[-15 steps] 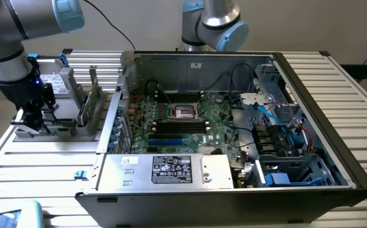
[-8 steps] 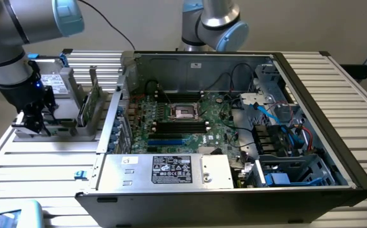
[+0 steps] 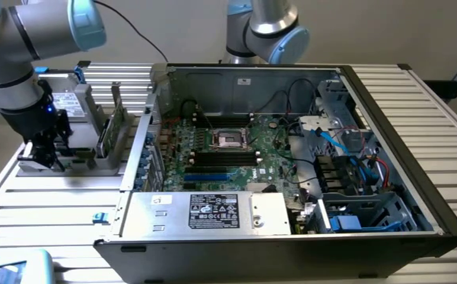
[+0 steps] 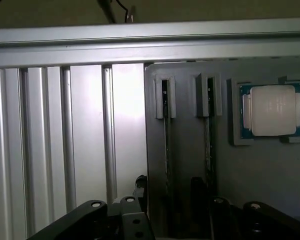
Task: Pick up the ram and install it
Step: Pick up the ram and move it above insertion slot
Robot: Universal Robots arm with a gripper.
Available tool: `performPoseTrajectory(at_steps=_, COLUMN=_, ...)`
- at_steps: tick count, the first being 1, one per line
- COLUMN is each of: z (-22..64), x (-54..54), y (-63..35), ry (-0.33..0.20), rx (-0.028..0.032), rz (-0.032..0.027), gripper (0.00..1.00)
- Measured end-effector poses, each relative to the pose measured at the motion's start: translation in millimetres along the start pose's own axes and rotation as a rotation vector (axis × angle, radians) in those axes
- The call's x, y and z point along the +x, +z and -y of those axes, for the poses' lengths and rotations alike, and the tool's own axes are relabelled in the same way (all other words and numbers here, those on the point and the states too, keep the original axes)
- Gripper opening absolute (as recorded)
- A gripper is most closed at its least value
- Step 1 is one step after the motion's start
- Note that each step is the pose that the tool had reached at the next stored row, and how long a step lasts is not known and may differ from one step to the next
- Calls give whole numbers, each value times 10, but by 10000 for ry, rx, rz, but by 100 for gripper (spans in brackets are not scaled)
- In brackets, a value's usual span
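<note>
While gripper (image 3: 45,158) hangs over gray holder (image 3: 79,164) on table (image 3: 47,204) | jaws wide open, nothing held | ram (image 3: 110,133) upright in holder slot

Ram (image 3: 114,127) upright in holder (image 3: 82,163), holder on table (image 3: 450,148), exterior view's left of computer case (image 3: 252,254)

A ribbed aluminium table (image 3: 441,124) carried an open black computer case (image 3: 292,251) across its middle and 3 o'clock side. A grey parts holder (image 3: 79,164) sat at 9 o'clock, and a small blue piece (image 3: 98,218), possibly a clip, at 8 o'clock.
</note>
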State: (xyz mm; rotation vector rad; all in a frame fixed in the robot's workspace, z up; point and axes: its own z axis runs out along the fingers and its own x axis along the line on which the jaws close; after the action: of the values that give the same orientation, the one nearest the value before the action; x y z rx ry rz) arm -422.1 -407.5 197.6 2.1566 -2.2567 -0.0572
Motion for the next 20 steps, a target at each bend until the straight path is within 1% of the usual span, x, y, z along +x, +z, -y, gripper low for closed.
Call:
performPoseTrajectory(at_steps=2, z=-10, x=-5, y=9, ry=0, rx=3, rz=1, gripper=47)
performPoseTrajectory(at_steps=3, z=-13, x=-5, y=9, ry=-1, rx=1, rz=0, gripper=40)
performPoseTrajectory(at_steps=4, z=-15, x=-5, y=9, ry=-1, rx=0, rz=0, gripper=40)
performPoseTrajectory(at_steps=7, z=-18, x=-6, y=10, ry=0, rx=1, rz=0, gripper=22)
performPoseTrajectory(at_steps=8, z=-18, x=-6, y=10, ry=-1, rx=1, rz=0, gripper=22)
performPoseTrajectory(at_steps=9, z=-19, x=-6, y=9, ry=-1, rx=0, rz=0, gripper=16)
performPoseTrajectory(at_steps=11, z=-22, x=-5, y=-14, ry=0, rx=1, rz=0, gripper=15)
performPoseTrajectory(at_steps=20, z=-40, x=-10, y=-418, ry=-21, rx=1, rz=-1, gripper=15)
